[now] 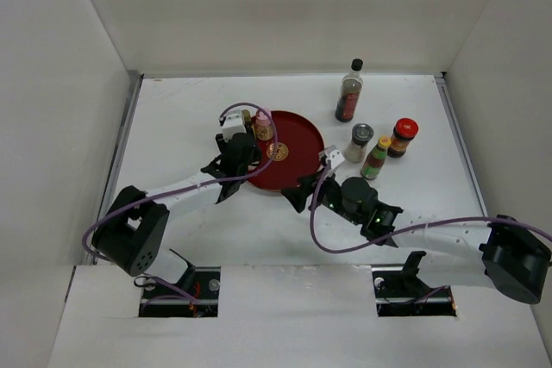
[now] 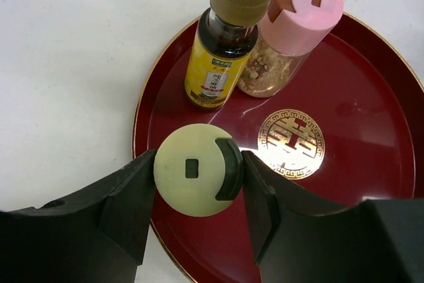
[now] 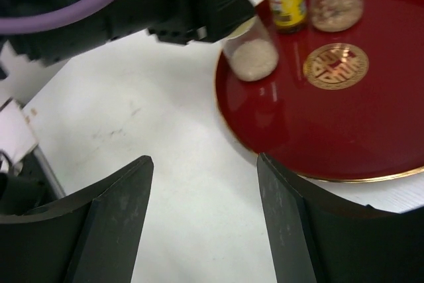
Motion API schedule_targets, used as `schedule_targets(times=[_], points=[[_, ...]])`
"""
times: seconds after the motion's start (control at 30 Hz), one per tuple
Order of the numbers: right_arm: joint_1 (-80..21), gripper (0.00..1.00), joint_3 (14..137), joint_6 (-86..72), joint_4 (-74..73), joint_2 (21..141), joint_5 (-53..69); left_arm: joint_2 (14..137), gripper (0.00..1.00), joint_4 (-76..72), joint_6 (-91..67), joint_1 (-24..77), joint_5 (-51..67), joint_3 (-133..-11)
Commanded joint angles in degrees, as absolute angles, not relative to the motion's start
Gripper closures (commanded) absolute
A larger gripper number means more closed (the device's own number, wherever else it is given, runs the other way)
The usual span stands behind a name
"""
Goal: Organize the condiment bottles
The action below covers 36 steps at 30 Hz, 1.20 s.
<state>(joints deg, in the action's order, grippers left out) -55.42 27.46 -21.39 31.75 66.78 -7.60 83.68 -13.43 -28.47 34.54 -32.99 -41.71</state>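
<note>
While the left pincer (image 2: 199,185) clamps the pale yellow-green-capped bottle (image 2: 177,164) just inside the red tray (image 2: 371,130) rim at 9 o'clock, the amber bottle (image 2: 215,74) & pink-capped bottle (image 2: 291,31) stand side by side at 11, apart from it. Right pincer (image 3: 205,190) gapes wide over the worktop (image 3: 165,164), just off the rim at 5. At approx 1–3 o'clock, off the tray: tall dark bottle (image 1: 349,92), grey-lidded jar (image 1: 360,142), yellow-capped bottle (image 1: 376,159), red-lidded jar (image 1: 403,137).

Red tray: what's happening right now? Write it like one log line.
left gripper: shut on pale-capped bottle over red tray | right gripper: open, empty | on tray: amber bottle, pink-capped bottle
</note>
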Motion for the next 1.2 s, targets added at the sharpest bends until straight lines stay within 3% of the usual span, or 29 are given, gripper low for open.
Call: schedule_targets(times=[0.0, 0.1, 0.17, 0.3, 0.33, 0.47, 0.57, 0.7, 0.93, 1.03, 1.17], points=[[-57.43, 0.29, 30.58, -19.16, 35.51, 66.62, -2.65, 82.71, 0.52, -16.96, -28.21, 34.67, -34.1, -43.16], [-58.93, 0.3, 30.41, -18.28, 36.56, 66.01, -0.97, 81.83, 0.4, -17.23, -28.21, 34.67, -34.28, -42.28], [-59.37, 0.36, 29.97, -17.84, 37.26, 65.31, -0.79, 80.43, 0.28, -17.31, -28.3, 34.67, -34.36, -41.58], [-59.46, 0.77, 29.88, -17.84, 36.74, 63.46, -0.18, 73.94, 0.12, -20.12, -28.3, 34.93, -34.54, -38.24], [-59.46, 0.83, 29.88, -18.02, 36.65, 62.85, -0.18, 71.83, 0.03, -20.82, -28.13, 35.02, -34.98, -37.28], [-59.37, 0.85, 30.93, -18.54, 35.25, 60.47, -1.93, 61.38, 0.0, -21.53, -27.25, 34.94, -37.61, -33.76], [-57.79, 0.76, 32.95, -18.98, 31.13, 58.89, -9.2, 52.41, 0.0, -21.8, -26.46, 34.67, -39.89, -29.64], [-53.58, 0.56, 35.94, -19.25, 21.03, 55.73, -25.1, 41.16, 0.0, -21.8, -26.98, 35.02, -44.28, -22.61], [-43.83, 0.26, 40.69, -18.72, 1.96, 52.38, -49.64, 34.63, 0.0, -21.45, -29.96, 35.72, -45.18, -15.39], [-39.52, 0.14, 43.06, -18.72, -4.55, 53.78, -52.91, 35.15, 0.0, -23.02, -31.9, 37.39, -44.91, -13.1], [-34.77, 0.05, 45.87, -18.89, -8.7, 57.47, -49.84, 35.16, 0.1, -26.54, -31.82, 36.69, -42.81, -10.81]])
